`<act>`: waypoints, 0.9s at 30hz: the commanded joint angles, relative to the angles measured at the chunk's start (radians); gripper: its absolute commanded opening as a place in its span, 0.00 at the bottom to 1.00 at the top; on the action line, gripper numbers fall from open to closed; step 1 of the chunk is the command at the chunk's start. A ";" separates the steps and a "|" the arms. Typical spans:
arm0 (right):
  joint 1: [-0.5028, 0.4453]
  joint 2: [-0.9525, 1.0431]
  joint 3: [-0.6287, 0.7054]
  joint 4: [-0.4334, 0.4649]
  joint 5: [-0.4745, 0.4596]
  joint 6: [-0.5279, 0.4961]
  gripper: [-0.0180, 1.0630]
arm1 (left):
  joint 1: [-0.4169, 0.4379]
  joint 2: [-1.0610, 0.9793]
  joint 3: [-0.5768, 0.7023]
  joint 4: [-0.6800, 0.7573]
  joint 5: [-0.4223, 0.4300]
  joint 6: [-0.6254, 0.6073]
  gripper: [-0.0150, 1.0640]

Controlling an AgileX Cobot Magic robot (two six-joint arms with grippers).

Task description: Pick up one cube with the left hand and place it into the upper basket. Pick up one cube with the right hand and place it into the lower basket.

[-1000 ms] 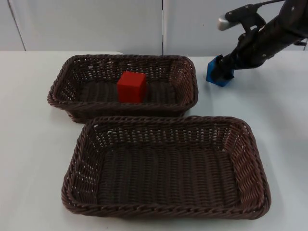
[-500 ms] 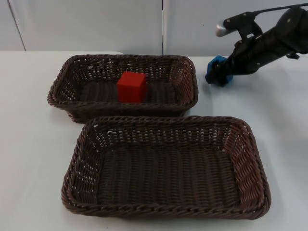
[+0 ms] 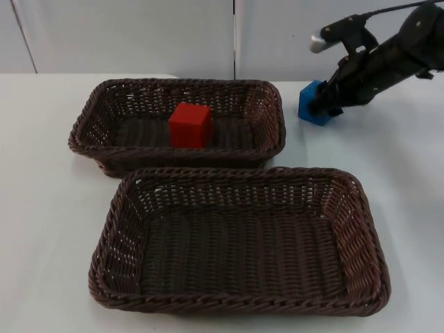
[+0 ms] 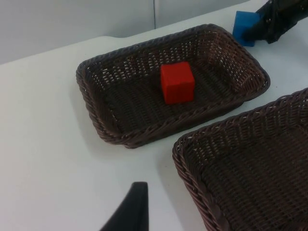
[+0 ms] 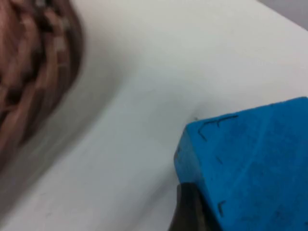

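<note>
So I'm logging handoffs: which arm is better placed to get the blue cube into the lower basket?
The right. Its gripper is already at the blue cube, beside the upper basket. The lower basket sits nearer. The red cube is already placed.

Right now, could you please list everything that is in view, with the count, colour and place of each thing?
Red cube: one, red, inside the upper basket, on its floor.
Blue cube: one, blue, on the table to the right of the upper basket, at the right gripper.
Upper basket: one, dark brown wicker, far half of the table.
Lower basket: one, dark brown wicker, near half of the table, nothing in it.
Table: one, white, ends at a grey wall.
Right gripper: one, black, at the blue cube.
Left gripper: one, black, waiting above the table, left of the baskets.
</note>
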 commanded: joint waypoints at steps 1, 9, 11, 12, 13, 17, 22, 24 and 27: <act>0.006 -0.087 -0.007 -0.018 0.086 -0.009 0.01 | -0.001 -0.004 0.004 -0.001 0.002 -0.009 0.93; 0.003 -0.220 -0.007 -0.194 0.249 0.214 0.02 | -0.001 -0.004 0.004 0.002 0.005 -0.009 0.93; 0.001 -0.261 -0.007 -0.292 0.317 0.332 0.02 | -0.001 -0.004 0.004 0.003 0.019 -0.007 0.93; 0.001 -0.275 -0.007 -0.340 0.358 0.385 0.02 | -0.001 -0.004 0.004 0.006 0.028 -0.003 0.93; 0.001 -0.275 -0.007 -0.340 0.358 0.385 0.02 | -0.001 -0.004 0.004 0.006 0.028 -0.003 0.93; 0.001 -0.328 -0.005 -0.402 0.488 0.456 0.02 | -0.001 -0.004 0.004 0.016 0.045 0.000 0.93; 0.001 -0.416 0.062 -0.402 0.529 0.489 0.02 | -0.001 -0.004 0.004 0.029 0.046 0.000 0.93; 0.001 -0.445 0.094 -0.402 0.518 0.498 0.02 | -0.001 -0.004 0.004 0.029 0.046 0.000 0.93; 0.001 -0.538 0.210 -0.402 0.459 0.512 0.02 | -0.001 -0.004 0.004 0.029 0.043 0.000 0.93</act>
